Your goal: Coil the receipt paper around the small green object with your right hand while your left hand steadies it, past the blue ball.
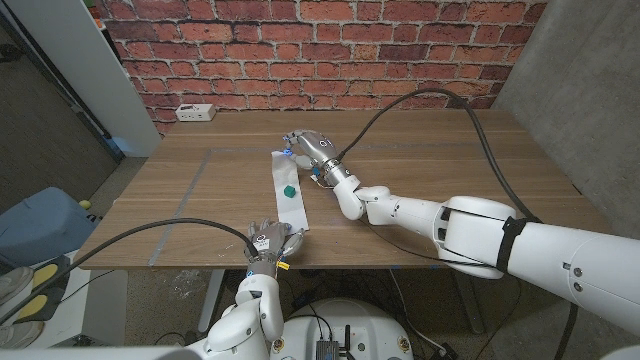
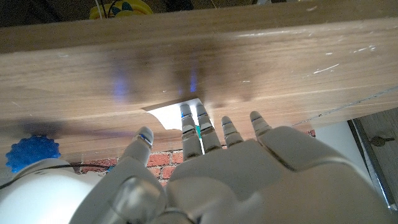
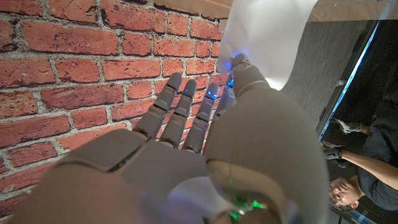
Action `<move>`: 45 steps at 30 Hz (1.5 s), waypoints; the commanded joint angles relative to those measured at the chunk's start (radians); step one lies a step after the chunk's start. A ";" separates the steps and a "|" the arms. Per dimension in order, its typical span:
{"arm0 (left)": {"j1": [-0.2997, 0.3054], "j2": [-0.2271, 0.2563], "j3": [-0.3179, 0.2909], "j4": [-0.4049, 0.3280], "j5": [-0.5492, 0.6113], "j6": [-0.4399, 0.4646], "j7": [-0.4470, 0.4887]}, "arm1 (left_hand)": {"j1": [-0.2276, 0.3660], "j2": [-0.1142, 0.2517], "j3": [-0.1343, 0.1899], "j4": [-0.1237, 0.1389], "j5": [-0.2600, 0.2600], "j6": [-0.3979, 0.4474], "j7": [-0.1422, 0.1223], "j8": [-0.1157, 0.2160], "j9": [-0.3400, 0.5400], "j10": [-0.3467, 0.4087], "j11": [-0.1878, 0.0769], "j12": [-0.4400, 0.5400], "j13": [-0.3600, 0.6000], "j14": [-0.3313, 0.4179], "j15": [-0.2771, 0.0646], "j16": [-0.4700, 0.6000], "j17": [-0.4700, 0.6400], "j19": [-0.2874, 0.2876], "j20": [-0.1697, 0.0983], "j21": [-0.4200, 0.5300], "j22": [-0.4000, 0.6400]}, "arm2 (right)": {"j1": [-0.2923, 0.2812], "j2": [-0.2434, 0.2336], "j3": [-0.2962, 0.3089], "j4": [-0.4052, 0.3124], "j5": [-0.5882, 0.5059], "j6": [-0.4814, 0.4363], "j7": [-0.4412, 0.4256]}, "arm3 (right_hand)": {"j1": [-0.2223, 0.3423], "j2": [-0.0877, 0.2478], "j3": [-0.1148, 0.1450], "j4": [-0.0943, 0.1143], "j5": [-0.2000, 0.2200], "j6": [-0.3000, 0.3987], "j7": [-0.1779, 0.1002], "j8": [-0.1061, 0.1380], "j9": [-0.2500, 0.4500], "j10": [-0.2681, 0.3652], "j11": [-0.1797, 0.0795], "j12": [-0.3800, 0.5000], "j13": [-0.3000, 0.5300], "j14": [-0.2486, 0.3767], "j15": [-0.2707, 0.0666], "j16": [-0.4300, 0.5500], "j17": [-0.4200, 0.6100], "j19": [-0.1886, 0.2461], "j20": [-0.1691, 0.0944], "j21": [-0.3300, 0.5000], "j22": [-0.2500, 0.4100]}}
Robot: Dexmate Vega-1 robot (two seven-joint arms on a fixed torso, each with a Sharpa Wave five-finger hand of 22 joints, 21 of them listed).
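so from my seat at the controls: the wooden table (image 1: 420, 190) fills most of the head view, with a red brick wall (image 1: 320, 50) right behind its far edge. the right arm (image 1: 470, 232) comes in from the near right corner and stretches across to the middle of the table. the strip of receipt paper (image 1: 288, 190) has its far end lifted off the table, running from near the middle of the near edge up toward the far edge, a bit tilted. my right hand (image 1: 311, 148) sits at the far end of the strip, fingers curled in toward the thumb, thumb against the paper in the right wrist view, where the paper (image 3: 267, 37) curls up beside the hand (image 3: 205, 143). can't tell if it's really pinching it or just touching. my left hand (image 1: 270, 243) is at the near edge, right by the strip's near end, fingers apart and holding nothing; in the left wrist view its fingertips (image 2: 186, 115) touch the paper's corner (image 2: 177, 109). the small green object (image 1: 288, 187) rests on the paper about halfway along the strip. a blue ball (image 2: 30, 154) peeks past the left hand (image 2: 249, 174) in the left wrist view. there's a white power strip (image 1: 194, 113) at the far left corner, and a person (image 3: 364, 162) at the edge of the right wrist view
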 commanded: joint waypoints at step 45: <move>0.105 0.016 -0.069 0.133 0.034 -0.536 0.374 | 0.027 0.024 0.041 -0.035 0.010 -0.171 -0.152 0.039 0.010 0.092 0.045 0.069 0.035 0.276 -0.028 0.049 0.007 0.135 0.016 0.061 0.000 | -0.337 -0.374 0.310 -0.820 -0.317 -0.266 0.239 | -0.011 -0.021 0.034 0.004 -0.009 0.010 -0.017 0.033 -0.022 0.018 -0.018 -0.018 0.015 0.009 -0.165 -0.032 -0.010 -0.040 0.014 -0.027 0.000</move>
